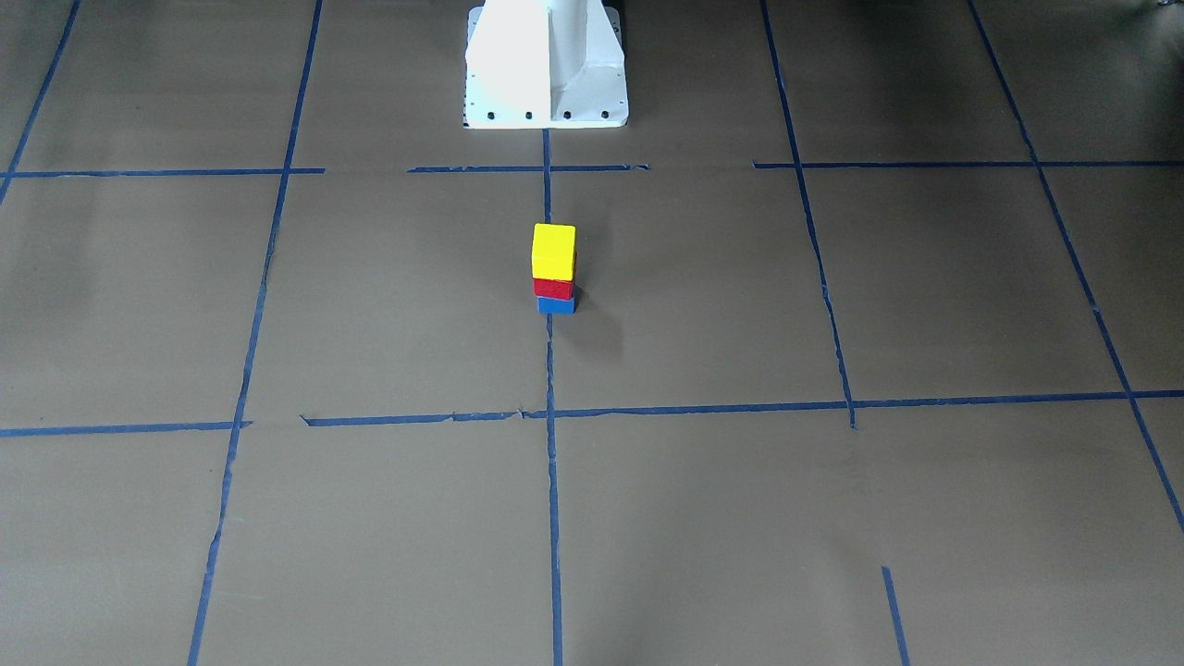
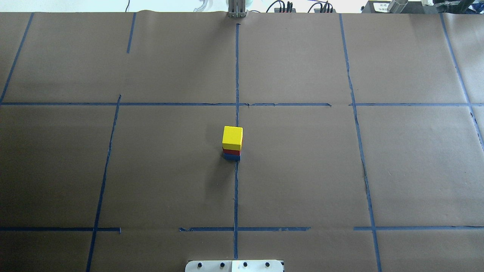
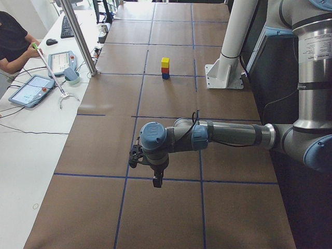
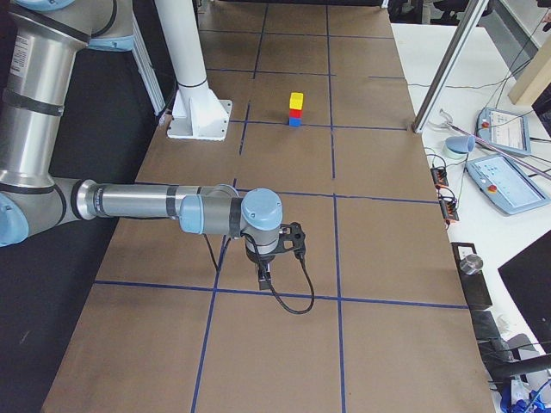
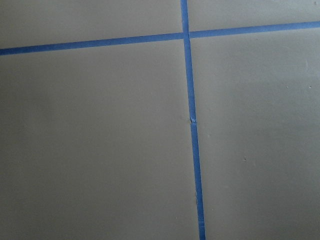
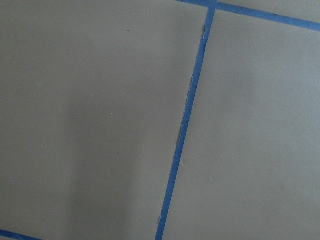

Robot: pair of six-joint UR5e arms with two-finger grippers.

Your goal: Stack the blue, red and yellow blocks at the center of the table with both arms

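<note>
Brown papered surface (image 2: 302,170) is carrying yellow cube (image 2: 232,137) on red cube (image 2: 231,152) on blue cube (image 2: 231,157): stacking seemingly done. Left fingers (image 3: 156,181), right fingers (image 4: 263,275): opening cannot be told.

Left arm (image 3: 228,134), right arm (image 4: 138,204): silver-grey tube links, dark grey joint bands, light blue round caps (image 3: 153,136). Small dark lettering on upper link, unreadable. Black cable (image 4: 284,306) loops off right wrist. Left gripper (image 3: 156,183) black. White flanged pedestal (image 1: 546,65), dark bolts along base.
</note>
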